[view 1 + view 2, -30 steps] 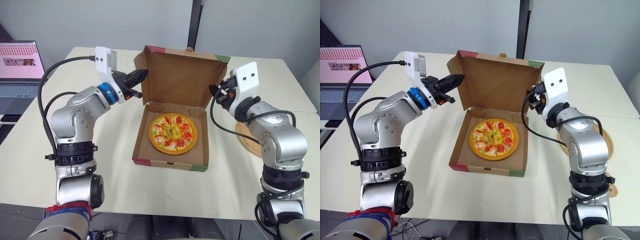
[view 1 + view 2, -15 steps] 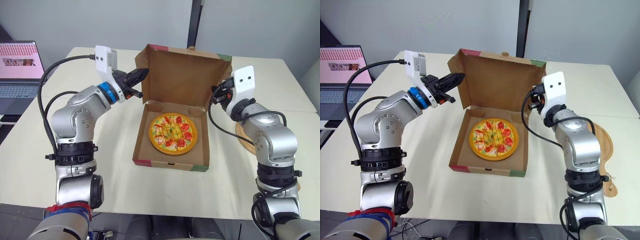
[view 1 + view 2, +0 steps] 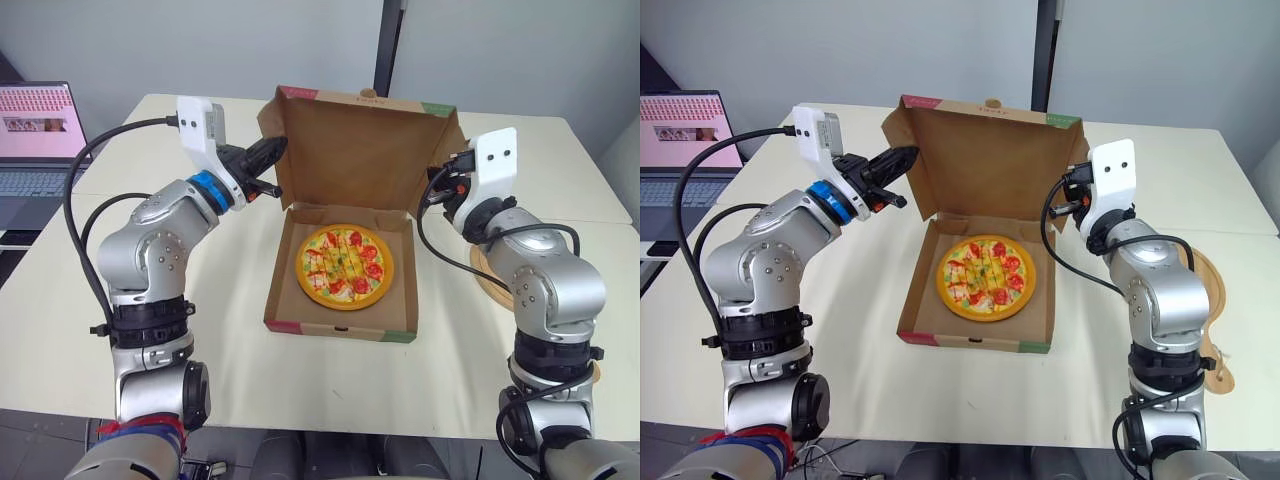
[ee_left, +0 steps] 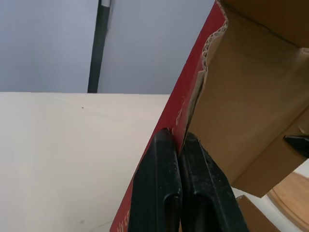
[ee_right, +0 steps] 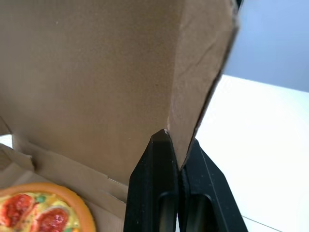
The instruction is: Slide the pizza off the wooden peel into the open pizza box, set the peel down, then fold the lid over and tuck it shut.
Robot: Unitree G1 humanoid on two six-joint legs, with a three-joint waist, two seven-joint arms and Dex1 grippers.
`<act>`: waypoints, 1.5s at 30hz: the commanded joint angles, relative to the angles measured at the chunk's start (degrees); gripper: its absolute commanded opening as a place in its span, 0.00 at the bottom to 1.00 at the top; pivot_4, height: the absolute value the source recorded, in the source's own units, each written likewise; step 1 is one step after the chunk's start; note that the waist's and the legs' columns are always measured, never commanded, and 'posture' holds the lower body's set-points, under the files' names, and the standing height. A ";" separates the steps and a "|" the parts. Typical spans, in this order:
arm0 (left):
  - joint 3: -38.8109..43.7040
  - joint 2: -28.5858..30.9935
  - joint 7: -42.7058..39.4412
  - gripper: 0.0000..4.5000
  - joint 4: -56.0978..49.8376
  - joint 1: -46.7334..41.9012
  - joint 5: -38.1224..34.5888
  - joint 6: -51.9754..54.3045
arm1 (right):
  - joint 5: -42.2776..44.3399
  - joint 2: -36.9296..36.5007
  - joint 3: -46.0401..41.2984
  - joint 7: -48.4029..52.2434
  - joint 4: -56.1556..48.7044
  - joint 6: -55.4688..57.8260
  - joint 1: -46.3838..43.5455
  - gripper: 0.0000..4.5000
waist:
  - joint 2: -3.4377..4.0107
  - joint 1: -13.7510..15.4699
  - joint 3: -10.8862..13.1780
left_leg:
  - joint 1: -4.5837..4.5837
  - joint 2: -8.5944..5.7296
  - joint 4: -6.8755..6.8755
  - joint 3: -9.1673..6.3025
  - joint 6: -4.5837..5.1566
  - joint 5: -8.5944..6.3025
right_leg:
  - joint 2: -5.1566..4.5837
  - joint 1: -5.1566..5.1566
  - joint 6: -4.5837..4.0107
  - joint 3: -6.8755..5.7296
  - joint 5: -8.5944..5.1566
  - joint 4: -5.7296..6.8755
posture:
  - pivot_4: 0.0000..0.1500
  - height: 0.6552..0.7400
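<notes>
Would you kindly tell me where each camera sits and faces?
Head pair: on the head, facing forward and down over table, pizza, raised lid; both arms show.
Left wrist: along the left claw, shut on the lid's flap.
Right wrist: along the right claw, shut on the lid's other flap; pizza shows.
Both wrist views share the lid.

Left gripper (image 4: 178,140) clamps the lid flap (image 4: 241,111); pale table (image 4: 63,145) behind.

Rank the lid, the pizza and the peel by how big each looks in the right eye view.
1. Lid, clearly the largest.
2. Pizza.
3. Peel, smallest as seen. The right arm hides most of it, so its rank against the pizza is unsure.
</notes>
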 commanded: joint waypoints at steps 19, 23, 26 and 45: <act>3.97 -0.05 4.30 0.00 -10.92 6.43 -18.47 11.67 | 2.35 9.30 4.03 -5.11 -13.26 4.40 7.49 0.00 | -0.01 -0.04 -0.05 | 0.04 -0.10 -0.02 -0.04 -0.15 0.09 | 0.11 0.01 0.00 -0.02 0.00 -0.01 | 1.00 1.00; 4.54 -1.15 6.90 0.00 -15.39 10.39 -19.12 10.28 | 2.99 11.20 3.91 -5.71 -15.53 6.16 10.52 0.00 | -0.02 0.00 -0.12 | 0.06 -0.03 -0.04 -0.09 -0.15 0.08 | 0.11 0.05 0.00 -0.03 0.00 -0.02 | 1.00 1.00; 3.97 -1.45 8.31 0.00 -19.27 13.60 -19.12 8.59 | 3.48 12.73 3.58 -5.73 -16.89 7.33 11.53 0.00 | -0.02 -0.01 -0.13 | 0.08 -0.03 -0.04 -0.07 -0.11 0.06 | 0.11 0.06 0.00 -0.02 0.00 -0.02 | 1.00 1.00; -9.87 -2.50 8.54 0.00 -32.40 37.25 8.39 -24.11 | 5.51 13.01 5.99 -3.37 -18.66 -1.57 24.48 0.00 | -0.02 -0.12 -0.25 | 0.19 -0.07 -0.08 0.18 -0.08 0.04 | 0.27 0.10 -0.08 0.11 -0.06 -0.12 | 1.00 1.00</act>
